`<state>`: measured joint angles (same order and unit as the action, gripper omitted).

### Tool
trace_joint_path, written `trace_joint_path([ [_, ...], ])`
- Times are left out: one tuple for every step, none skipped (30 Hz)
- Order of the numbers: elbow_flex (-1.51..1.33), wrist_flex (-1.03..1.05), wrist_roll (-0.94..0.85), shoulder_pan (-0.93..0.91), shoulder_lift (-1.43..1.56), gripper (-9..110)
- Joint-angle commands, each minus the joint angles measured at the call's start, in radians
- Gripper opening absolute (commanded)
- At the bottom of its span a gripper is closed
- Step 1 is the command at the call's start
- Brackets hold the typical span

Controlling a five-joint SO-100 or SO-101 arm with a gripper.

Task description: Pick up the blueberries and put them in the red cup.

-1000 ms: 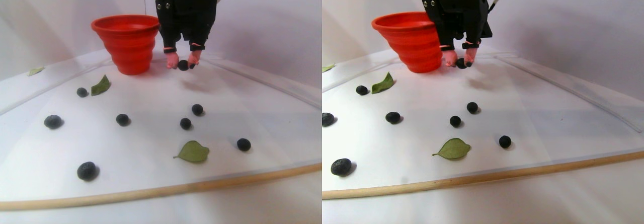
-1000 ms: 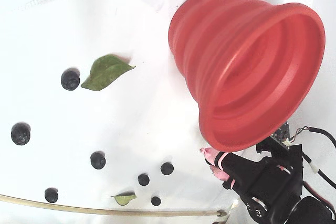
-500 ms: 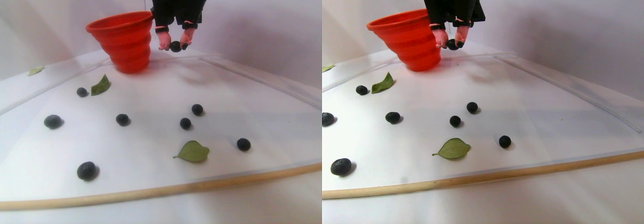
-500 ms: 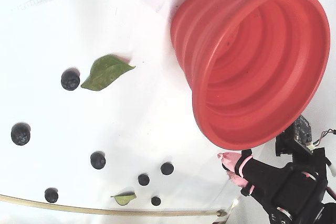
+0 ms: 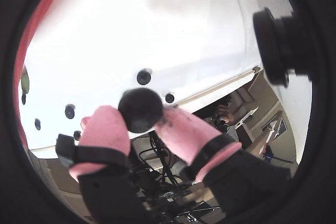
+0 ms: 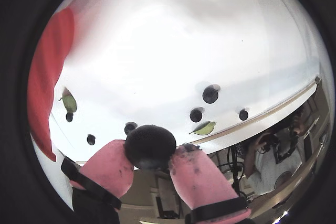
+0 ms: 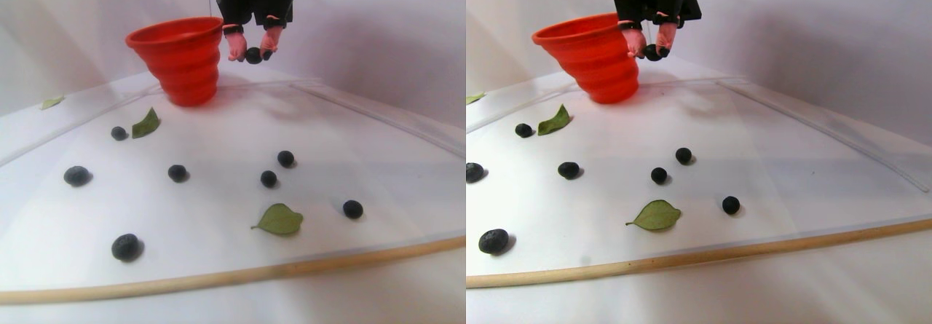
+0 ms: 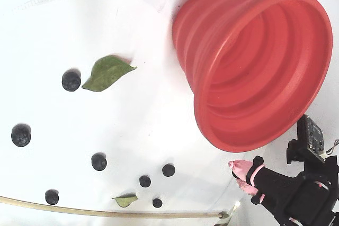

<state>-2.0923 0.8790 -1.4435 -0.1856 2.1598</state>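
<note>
My gripper (image 7: pixel 253 53) is shut on one dark blueberry (image 7: pixel 253 56), pinched between its pink fingertips (image 7: pixel 235 47). It hangs in the air just right of the red cup (image 7: pixel 178 62), a little below the rim. Both wrist views show that blueberry (image 6: pixel 150 146) between the pads, with the gripper (image 5: pixel 139 118) high over the white board. In the fixed view the pink fingertips (image 8: pixel 239 168) sit below the cup's wide rim (image 8: pixel 254 67); the held berry is hidden there. Several loose blueberries (image 7: pixel 177 172) lie scattered on the board.
Green leaves (image 7: pixel 279 220) (image 7: pixel 145 124) lie among the berries, and a third leaf (image 7: pixel 51 103) lies at the far left. A wooden strip (image 7: pixel 218 277) edges the board's front. A raised ridge (image 7: pixel 378 120) runs along the board's right side.
The gripper has lifted the blueberry off the board to near the cup's rim height and drifted slightly left in the stereo view. The cup shifted and tilted a little.
</note>
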Motion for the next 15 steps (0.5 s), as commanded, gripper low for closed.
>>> trace_joint_path([
  [0.060,0.018,0.000,-0.009,0.120,12],
  [0.061,0.021,0.000,-0.009,0.127,12],
  [0.063,0.025,-0.002,-0.009,0.133,12],
  [0.064,0.028,-0.003,-0.009,0.140,12],
  [0.066,0.028,-0.003,-0.011,0.146,12],
  [0.066,0.029,-0.005,-0.012,0.150,12],
  [0.069,0.031,-0.006,-0.012,0.153,12],
  [0.072,0.032,-0.008,-0.012,0.155,12],
  [0.074,0.032,-0.009,-0.012,0.158,12],
  [0.075,0.032,-0.011,-0.012,0.163,12],
  [0.078,0.034,-0.011,-0.011,0.170,12],
  [0.081,0.035,-0.014,-0.009,0.176,12],
  [0.084,0.037,-0.015,-0.009,0.181,13],
  [0.091,0.037,-0.015,-0.008,0.184,13],
  [0.098,0.041,-0.017,-0.008,0.187,13],
])
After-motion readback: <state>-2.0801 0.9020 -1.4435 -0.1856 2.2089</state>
